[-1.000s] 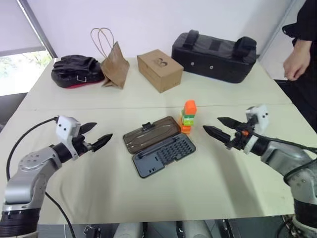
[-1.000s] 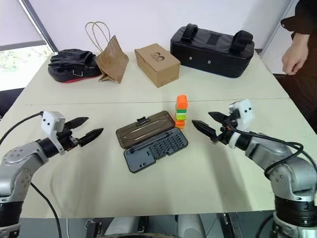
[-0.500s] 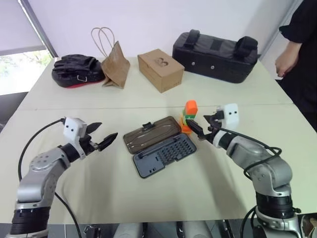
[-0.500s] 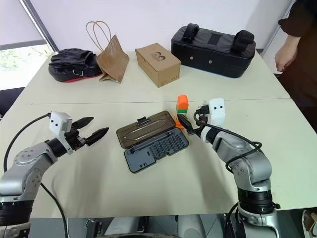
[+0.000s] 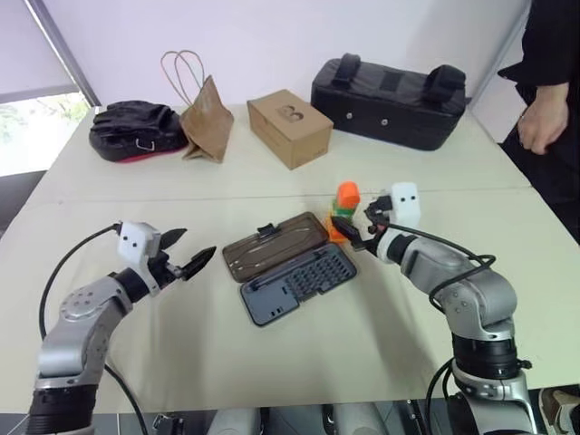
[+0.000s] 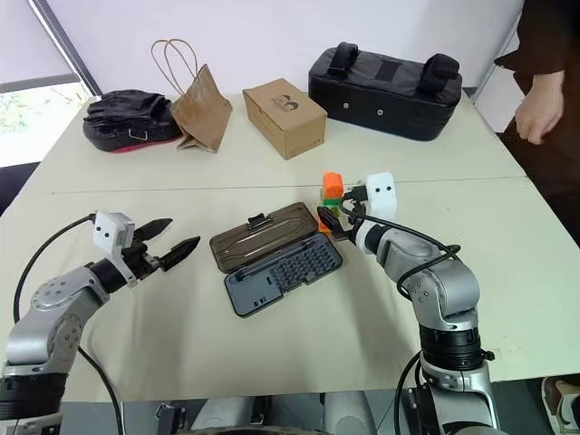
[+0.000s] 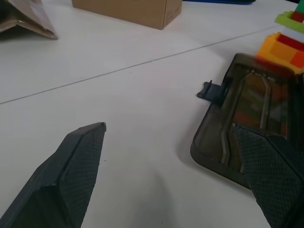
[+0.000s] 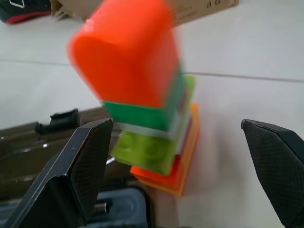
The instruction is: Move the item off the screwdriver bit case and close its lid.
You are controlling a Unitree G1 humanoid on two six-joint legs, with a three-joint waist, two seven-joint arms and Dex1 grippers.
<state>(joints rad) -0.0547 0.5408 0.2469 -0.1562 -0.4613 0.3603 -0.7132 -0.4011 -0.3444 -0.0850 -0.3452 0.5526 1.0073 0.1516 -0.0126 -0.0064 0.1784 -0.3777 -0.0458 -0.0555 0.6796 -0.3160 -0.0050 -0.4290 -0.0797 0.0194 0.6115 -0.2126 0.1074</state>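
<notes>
The screwdriver bit case [image 5: 301,283] lies open mid-table, dark grey with rows of bits. Its smoky-brown lid [image 5: 275,248] is folded flat behind it, black latch tab [image 7: 211,90] on the far edge. The item [image 5: 345,203], a block stack with orange top, green middle and orange base, stands upright at the lid's right end. My right gripper [image 8: 175,123] is open, one finger on each side of the item [image 8: 142,85]; I cannot tell if they touch it. My left gripper [image 5: 192,257] is open and empty, hovering left of the lid [image 7: 256,111].
Along the back stand a black pouch [image 5: 131,130], a brown paper bag [image 5: 201,113], a cardboard box [image 5: 290,129] and a large black bag [image 5: 390,91]. A person's hand [image 5: 542,127] hangs at the table's right edge.
My right gripper has swung in leftward from the table's right side and now brackets the item. The left gripper has hardly moved. The person's hand shifted a little.
</notes>
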